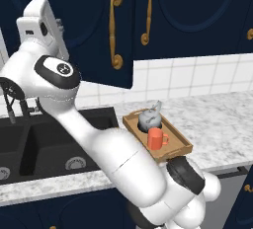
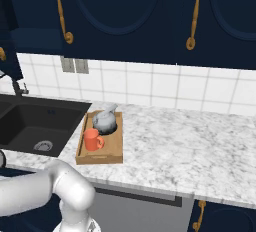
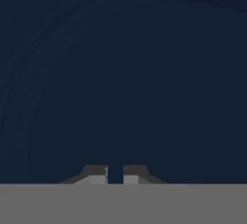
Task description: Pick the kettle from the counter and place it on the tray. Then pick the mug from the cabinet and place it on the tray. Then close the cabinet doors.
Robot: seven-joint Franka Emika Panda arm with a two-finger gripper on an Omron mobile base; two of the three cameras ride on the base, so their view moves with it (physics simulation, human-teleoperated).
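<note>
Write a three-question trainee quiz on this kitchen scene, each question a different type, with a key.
1. True or false: the mug and the kettle both sit on the tray.
2. Multiple choice: what lies left of the tray in the right base view? A) a stove B) the black sink C) a fridge
3. Fill in: in the hand view the gripper faces a dark navy ____ panel with its jaws nearly together.

Key: 1 true; 2 B; 3 door. The door over the sink stands ajar in the left base view.
</note>
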